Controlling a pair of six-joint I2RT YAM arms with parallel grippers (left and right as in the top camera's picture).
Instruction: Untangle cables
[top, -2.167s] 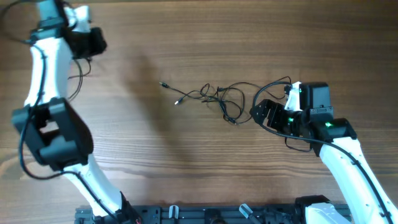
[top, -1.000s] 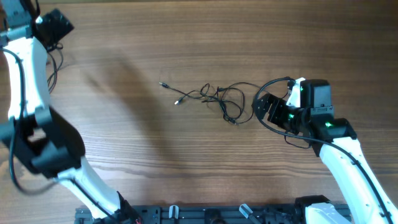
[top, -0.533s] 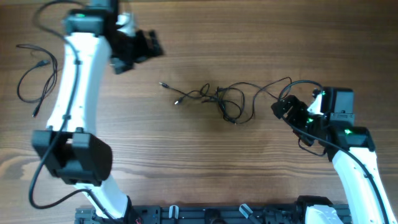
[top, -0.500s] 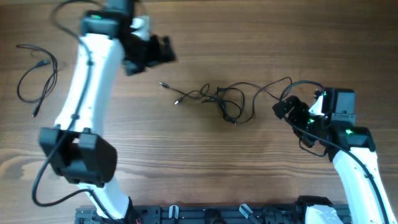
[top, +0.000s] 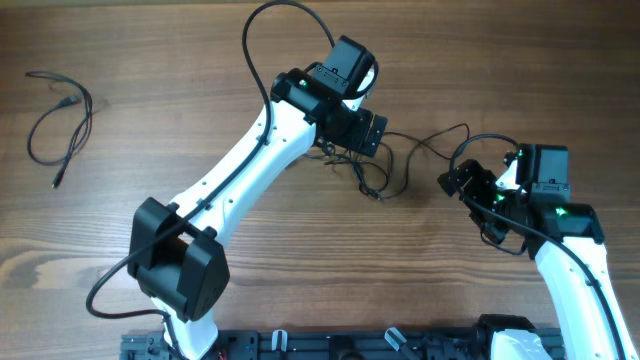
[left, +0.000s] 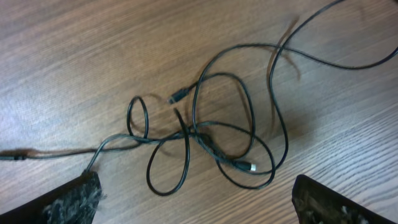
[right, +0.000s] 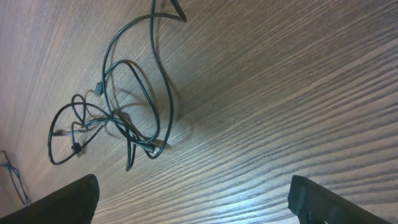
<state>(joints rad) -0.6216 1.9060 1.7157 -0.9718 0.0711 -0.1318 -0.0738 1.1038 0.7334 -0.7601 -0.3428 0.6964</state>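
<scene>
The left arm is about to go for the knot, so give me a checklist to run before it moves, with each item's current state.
1. Left gripper open: ok, fingers spread wide.
2. Left gripper over the cable knot: ok, the knot lies between its fingers in the wrist view.
3. Right gripper open and empty: ok.
4. One cable separated: ok, it lies alone at the far left of the table.
5. Knot undone: not ok, several loops cross.
6. Which strand would come free first: cannot tell.
</scene>
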